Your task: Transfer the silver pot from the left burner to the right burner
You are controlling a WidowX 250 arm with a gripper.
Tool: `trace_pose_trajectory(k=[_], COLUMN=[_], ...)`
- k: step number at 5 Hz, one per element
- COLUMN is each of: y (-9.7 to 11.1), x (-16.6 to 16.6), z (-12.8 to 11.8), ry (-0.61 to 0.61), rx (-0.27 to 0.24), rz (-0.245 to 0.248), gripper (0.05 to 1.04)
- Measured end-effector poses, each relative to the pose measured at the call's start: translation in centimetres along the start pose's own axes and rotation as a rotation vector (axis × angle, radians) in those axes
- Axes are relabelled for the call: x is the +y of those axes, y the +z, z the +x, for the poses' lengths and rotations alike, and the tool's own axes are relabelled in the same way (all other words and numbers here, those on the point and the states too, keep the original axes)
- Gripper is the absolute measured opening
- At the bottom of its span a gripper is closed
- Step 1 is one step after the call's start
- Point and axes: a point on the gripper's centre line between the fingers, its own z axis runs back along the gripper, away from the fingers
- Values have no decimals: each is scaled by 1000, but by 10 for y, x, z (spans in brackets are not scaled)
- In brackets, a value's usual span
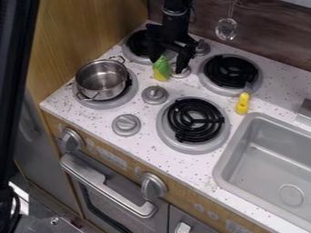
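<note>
Hangs over the back of the stovetop (pixel 148 152), with gripper (pixel 169 63) fingers spread apart, well away from the silver pot (pixel 100 81), upright on the left burner (pixel 118 102). Seems to be at the very start, with 0 of 1 transfers done. Leaves grasp, lift, carry and release, ending at the right burner (pixel 189 146) (presumably the front 1 of 2).

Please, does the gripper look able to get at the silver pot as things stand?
Probably yes: the open gripper hangs behind and right of the pot, and the way looks free. The green-and-yellow toy near its fingertips might get bumped.
</note>
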Motion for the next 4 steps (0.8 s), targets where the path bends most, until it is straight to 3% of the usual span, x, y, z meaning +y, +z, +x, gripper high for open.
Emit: trace_pose_trajectory(k=[1,2,4], y=[-20,-24,-22], x=[-3,7,67], z=[-8,-9,-19], ry=[-4,28,198], rx=[53,58,43], rz=[-9,-22,-37], gripper=[997,997,997])
